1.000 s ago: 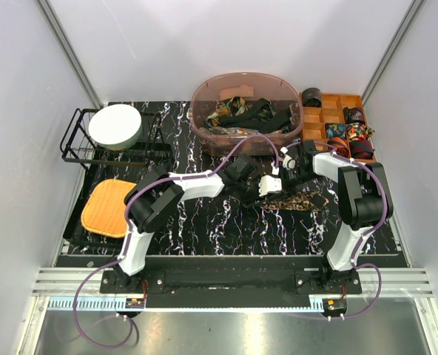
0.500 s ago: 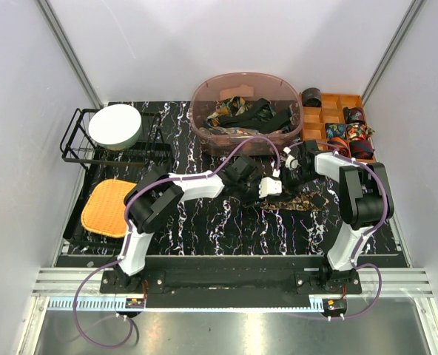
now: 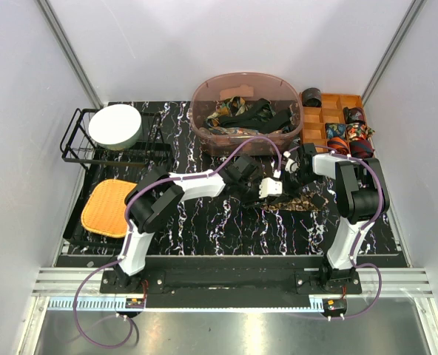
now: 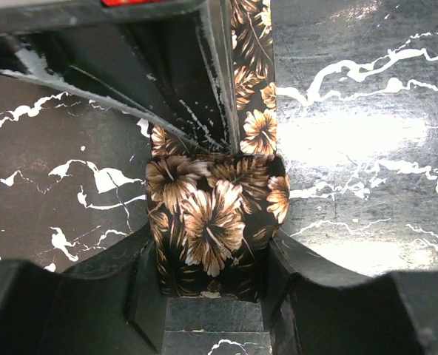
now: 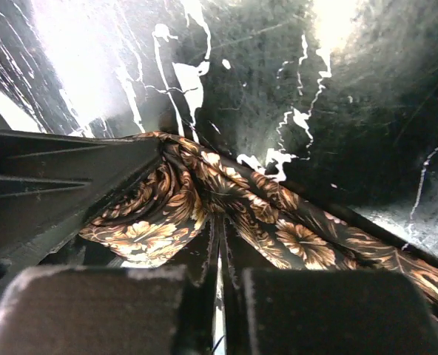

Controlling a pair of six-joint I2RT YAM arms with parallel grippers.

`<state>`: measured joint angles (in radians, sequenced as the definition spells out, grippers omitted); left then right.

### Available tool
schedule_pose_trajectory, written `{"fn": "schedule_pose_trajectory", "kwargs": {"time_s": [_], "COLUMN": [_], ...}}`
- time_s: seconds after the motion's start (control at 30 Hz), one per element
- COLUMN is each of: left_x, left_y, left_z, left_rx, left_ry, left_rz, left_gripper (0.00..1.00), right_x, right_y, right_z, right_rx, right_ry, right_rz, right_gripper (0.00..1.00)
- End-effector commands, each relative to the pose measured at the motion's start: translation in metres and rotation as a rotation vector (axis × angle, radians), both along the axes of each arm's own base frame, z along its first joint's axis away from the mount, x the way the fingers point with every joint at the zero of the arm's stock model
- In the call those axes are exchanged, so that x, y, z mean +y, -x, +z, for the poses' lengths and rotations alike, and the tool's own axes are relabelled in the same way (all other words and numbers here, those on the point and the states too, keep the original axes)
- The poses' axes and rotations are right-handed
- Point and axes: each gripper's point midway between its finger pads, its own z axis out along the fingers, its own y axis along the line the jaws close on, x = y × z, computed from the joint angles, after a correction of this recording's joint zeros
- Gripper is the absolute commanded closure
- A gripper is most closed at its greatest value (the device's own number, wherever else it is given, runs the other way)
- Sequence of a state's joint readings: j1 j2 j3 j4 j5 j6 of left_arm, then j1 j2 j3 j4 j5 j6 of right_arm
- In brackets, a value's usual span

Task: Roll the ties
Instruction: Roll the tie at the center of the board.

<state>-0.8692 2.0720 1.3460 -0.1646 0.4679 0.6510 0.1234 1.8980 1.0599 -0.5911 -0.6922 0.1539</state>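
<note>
Black marble-veined table (image 3: 204, 222) up front, and at its middle the two arms meet over one brown floral tie (image 4: 208, 214). See the left gripper (image 4: 211, 259): it has the rolled end squeezed between its two fingers (image 4: 141, 296), a neat fat roll. The unrolled strip runs away from it, flat along the tabletop. Just beside it is the right gripper (image 5: 219, 248), jaws pressed together and nipping a fold of that same tie, the cloth bunching into creases at the tips! From above, the loose length trails toward the right arm's side, lying on the marble. Off to the left, an orange woven mat (image 3: 108, 207) sits near the table's edge. Farther back, a wire rack (image 3: 75, 140) carries a white bowl (image 3: 115, 126). At the far edge, a pinkish see-through tub (image 3: 204, 100) holds a heap of more ties (image 3: 248, 112). Beside it, a wooden divided tray (image 3: 334, 97) has rolled ties (image 3: 348, 137) tucked into several compartments.
</note>
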Motion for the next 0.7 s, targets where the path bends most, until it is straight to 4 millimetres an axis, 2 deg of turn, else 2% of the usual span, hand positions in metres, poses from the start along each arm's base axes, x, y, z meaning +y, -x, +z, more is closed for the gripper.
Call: {"fn": "schedule_pose_trajectory", "kwargs": {"time_s": [0.0,0.1,0.13,0.17,0.33,0.43,0.57,0.67], "left_x": [0.077,0.081,0.083,0.086,0.09,0.09,0.089,0.089], "left_y": [0.063,0.064,0.065,0.066,0.069,0.068,0.07,0.07], "left_z": [-0.089,-0.092,-0.094,-0.095,-0.098,-0.097,-0.098,-0.097], "left_rx": [0.277,0.279,0.284,0.286,0.295,0.292,0.3,0.303], "left_ry": [-0.355,-0.367,-0.374,-0.38,-0.389,-0.388,-0.387,-0.39], "left_rz": [-0.006,-0.004,-0.002,0.001,0.001,0.004,0.001,-0.003], "left_gripper": [0.82,0.85,0.87,0.87,0.89,0.89,0.89,0.88], "right_x": [-0.002,-0.001,0.0,-0.004,-0.001,0.005,0.014,0.024], "right_y": [-0.008,-0.009,-0.009,-0.009,-0.008,-0.006,-0.012,-0.008], "right_z": [0.006,0.025,0.031,0.037,0.064,0.069,0.064,0.056], "right_rx": [-0.031,-0.054,-0.06,-0.065,-0.117,-0.119,-0.107,-0.108], "right_ry": [-0.011,-0.064,-0.087,-0.099,-0.17,-0.212,-0.249,-0.23], "right_rz": [0.01,0.021,0.024,0.023,0.034,0.032,0.01,0.036], "right_gripper": [0.79,0.57,0.46,0.44,0.41,0.4,0.41,0.46]}}
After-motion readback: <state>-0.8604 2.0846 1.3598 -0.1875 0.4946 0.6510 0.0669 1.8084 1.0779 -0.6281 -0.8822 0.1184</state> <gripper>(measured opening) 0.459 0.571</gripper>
